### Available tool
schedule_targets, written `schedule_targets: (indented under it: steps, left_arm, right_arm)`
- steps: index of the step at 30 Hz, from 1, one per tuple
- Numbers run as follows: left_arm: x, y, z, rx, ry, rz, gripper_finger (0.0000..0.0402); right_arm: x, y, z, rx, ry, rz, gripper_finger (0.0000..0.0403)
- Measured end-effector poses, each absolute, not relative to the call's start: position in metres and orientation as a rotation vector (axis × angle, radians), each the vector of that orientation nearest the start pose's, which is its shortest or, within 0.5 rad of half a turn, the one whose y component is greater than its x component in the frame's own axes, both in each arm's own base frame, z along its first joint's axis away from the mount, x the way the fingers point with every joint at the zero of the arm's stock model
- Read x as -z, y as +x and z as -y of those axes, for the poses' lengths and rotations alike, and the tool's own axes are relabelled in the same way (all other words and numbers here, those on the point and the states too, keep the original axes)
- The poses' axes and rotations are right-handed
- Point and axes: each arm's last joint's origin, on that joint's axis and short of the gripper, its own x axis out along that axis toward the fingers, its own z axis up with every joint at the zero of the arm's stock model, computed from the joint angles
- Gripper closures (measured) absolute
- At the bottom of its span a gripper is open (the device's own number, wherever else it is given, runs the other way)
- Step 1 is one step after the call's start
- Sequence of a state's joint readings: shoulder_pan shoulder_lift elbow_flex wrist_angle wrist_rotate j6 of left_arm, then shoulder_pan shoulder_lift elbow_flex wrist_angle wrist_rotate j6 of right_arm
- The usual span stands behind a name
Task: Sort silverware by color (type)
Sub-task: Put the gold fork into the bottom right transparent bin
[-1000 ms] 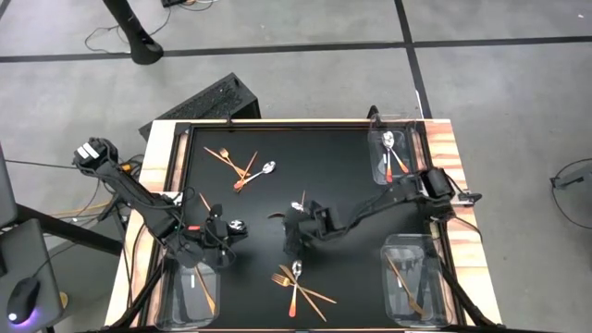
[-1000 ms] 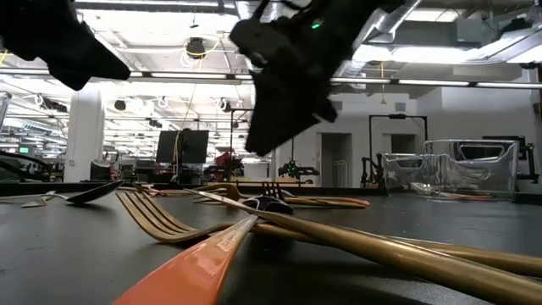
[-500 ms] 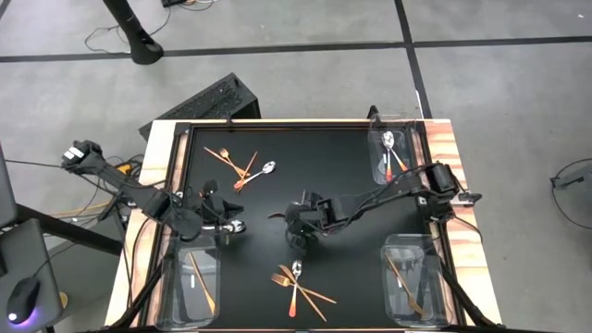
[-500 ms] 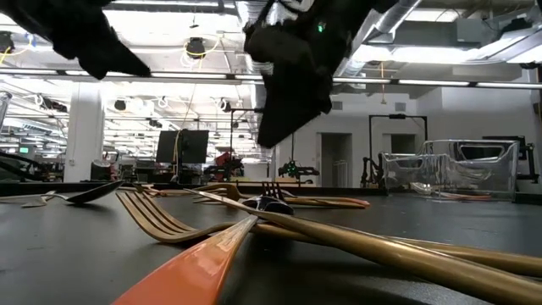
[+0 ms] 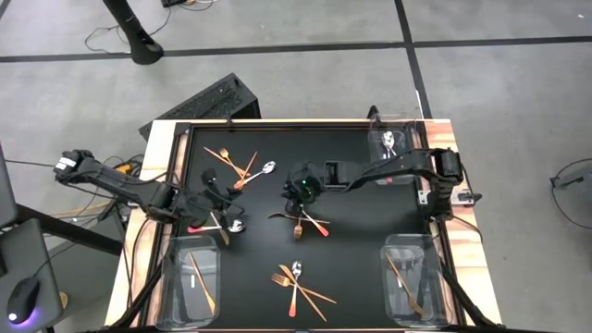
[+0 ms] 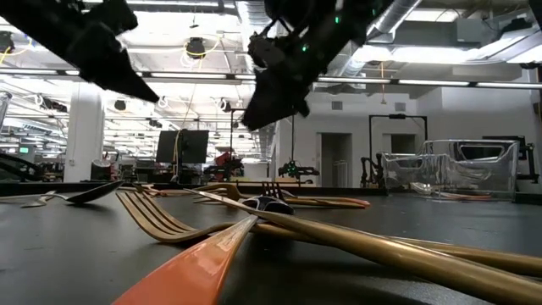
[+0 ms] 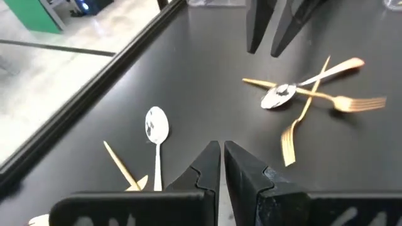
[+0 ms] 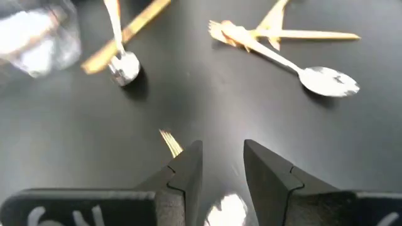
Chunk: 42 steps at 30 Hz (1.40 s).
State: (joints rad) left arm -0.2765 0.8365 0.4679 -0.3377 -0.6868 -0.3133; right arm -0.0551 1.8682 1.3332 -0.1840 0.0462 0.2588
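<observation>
The left gripper (image 7: pixel 222 164) hung closed and empty, the right gripper (image 8: pixel 221 164) open and empty, near the mat's (image 5: pixel 361 240) centre; a few pieces lay in the corner bins (image 5: pixel 412 284), four clusters of silverware (image 5: pixel 298 282) unsorted.

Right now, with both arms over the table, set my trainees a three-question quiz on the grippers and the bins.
1. True or false: the left gripper stands wide open.
2. How many clear plastic bins stand on the black table?
3. The right gripper hangs: A over the table's middle, B over a bin, C off the table.
Key: 1 false; 2 three; 3 A.
</observation>
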Motion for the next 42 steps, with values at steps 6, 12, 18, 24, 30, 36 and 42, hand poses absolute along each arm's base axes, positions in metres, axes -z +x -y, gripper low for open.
schedule_targets:
  steps: [6, 12, 18, 24, 30, 36, 42]
  left_arm:
    - [-0.187, 0.160, 0.013, -0.442, -0.047, -0.598, 0.0391]
    - [-0.183, 0.161, -0.012, -0.566, -0.100, -0.587, 0.0391]
    - [-0.182, 0.162, -0.049, -0.770, -0.182, -0.574, 0.0386]
    - [-0.185, 0.177, -0.085, -0.768, -0.254, -0.675, 0.0335]
    - [-0.182, 0.203, -0.122, -0.772, -0.296, -0.796, 0.0282]
    - [-0.165, 0.223, -0.145, -0.723, -0.321, -0.930, 0.0272]
    - [-0.143, 0.223, -0.153, -0.717, -0.346, -1.030, 0.0272]
  right_arm:
    - [-0.201, 0.407, 0.023, 0.194, 0.302, -0.658, 0.0266]
    - [-0.198, 0.406, 0.024, 0.203, 0.279, -0.658, 0.0266]
    - [-0.201, 0.407, 0.040, 0.215, 0.231, -0.623, 0.0266]
    - [-0.198, 0.402, 0.056, 0.230, 0.239, -0.661, 0.0266]
    - [-0.196, 0.389, 0.047, 0.220, 0.255, -0.692, 0.0266]
    - [-0.197, 0.353, 0.033, 0.274, 0.303, -0.620, 0.0266]
    - [-0.197, 0.318, 0.025, 0.299, 0.399, -0.423, 0.0266]
